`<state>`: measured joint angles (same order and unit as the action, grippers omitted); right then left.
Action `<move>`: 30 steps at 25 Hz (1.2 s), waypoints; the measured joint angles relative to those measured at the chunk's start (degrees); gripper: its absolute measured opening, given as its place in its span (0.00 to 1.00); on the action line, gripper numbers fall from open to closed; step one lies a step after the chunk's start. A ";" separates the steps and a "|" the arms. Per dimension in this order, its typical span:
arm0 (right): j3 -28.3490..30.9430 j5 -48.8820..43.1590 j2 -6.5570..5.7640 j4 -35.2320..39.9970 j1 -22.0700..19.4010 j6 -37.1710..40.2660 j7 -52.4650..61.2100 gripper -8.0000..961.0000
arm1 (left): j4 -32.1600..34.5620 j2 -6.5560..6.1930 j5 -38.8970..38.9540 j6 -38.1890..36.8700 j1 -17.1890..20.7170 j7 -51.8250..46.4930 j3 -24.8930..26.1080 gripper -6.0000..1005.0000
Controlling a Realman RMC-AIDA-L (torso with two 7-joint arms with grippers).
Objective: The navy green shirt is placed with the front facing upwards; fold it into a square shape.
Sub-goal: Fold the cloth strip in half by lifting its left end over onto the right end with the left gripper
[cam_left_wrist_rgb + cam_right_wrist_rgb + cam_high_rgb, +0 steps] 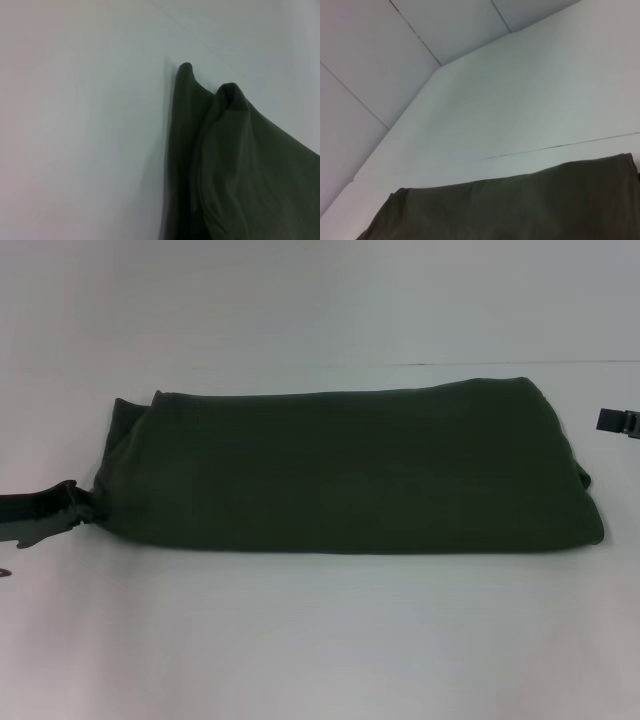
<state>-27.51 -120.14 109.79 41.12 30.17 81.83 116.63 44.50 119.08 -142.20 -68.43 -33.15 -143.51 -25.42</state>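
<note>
The navy green shirt (350, 470) lies on the white table, folded into a long flat band running left to right, with only plain dark olive cloth showing. My left gripper (72, 504) is low at the band's near-left corner, touching the cloth there. The left wrist view shows that end of the shirt (240, 170) close up, with two small raised folds at its edge. My right gripper (618, 422) pokes in from the right edge of the head view, a little beyond the shirt's far-right corner and apart from it. The right wrist view looks over the shirt's (520, 210) far edge.
The white table (320, 640) stretches wide in front of the shirt and behind it. A thin seam (560, 147) runs across the tabletop just past the shirt's far edge. White wall panels (395, 60) stand beyond the table.
</note>
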 joint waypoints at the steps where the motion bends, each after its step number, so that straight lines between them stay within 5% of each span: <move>1: 0.00 0.00 0.05 -0.03 -0.03 0.00 0.00 0.96 | 0.03 0.03 0.13 0.01 0.08 0.17 0.11 0.14; 8: 0.00 0.00 0.90 -0.14 -0.11 -0.27 -0.16 0.96 | 0.51 0.45 2.53 -0.32 1.84 1.26 0.59 0.05; 17: 1.84 1.04 4.25 -0.18 -0.11 -0.01 -1.54 0.96 | 2.50 1.44 12.76 -6.13 8.42 10.73 7.93 0.01; 24: 1.64 3.32 7.32 -0.33 0.43 0.01 -2.29 0.96 | 3.73 0.32 13.13 -8.33 11.85 16.74 15.56 0.01; 30: 1.54 3.86 8.43 -1.34 1.92 -0.51 -2.34 0.96 | 7.89 -0.91 12.78 -8.36 15.50 17.62 17.08 0.01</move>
<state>-25.97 -116.28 118.22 39.79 32.09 81.32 114.29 52.39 118.17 -129.43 -76.79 -17.65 -125.89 -8.34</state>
